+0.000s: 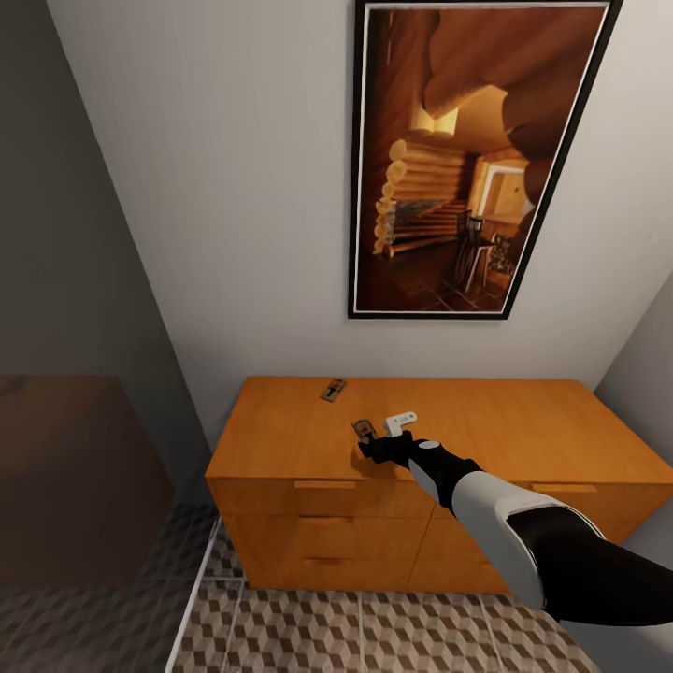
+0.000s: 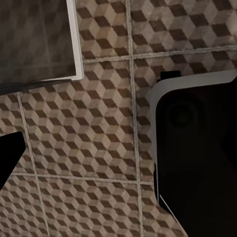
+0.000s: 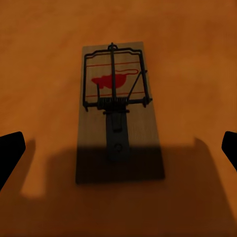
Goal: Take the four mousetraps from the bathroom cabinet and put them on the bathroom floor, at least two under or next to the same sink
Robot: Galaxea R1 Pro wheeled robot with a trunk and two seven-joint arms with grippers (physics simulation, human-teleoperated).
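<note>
The right gripper [image 1: 374, 447] is held wide apart just above a mousetrap [image 1: 364, 431] on the orange wooden cabinet [image 1: 523, 430].

In the right wrist view the mousetrap [image 3: 117, 111] is seen lying flat on the cabinet top between the two dark fingertips [image 3: 10, 155], which are spread at either side and not touching it; the gripper's shadow is cast across the near end of the trap. A second mousetrap [image 1: 334, 389] lies further back on the cabinet, well apart from the first. Patterned bathroom floor [image 2: 89, 143] is seen in the left wrist view; whether the left gripper is spread or closed cannot be told.
</note>
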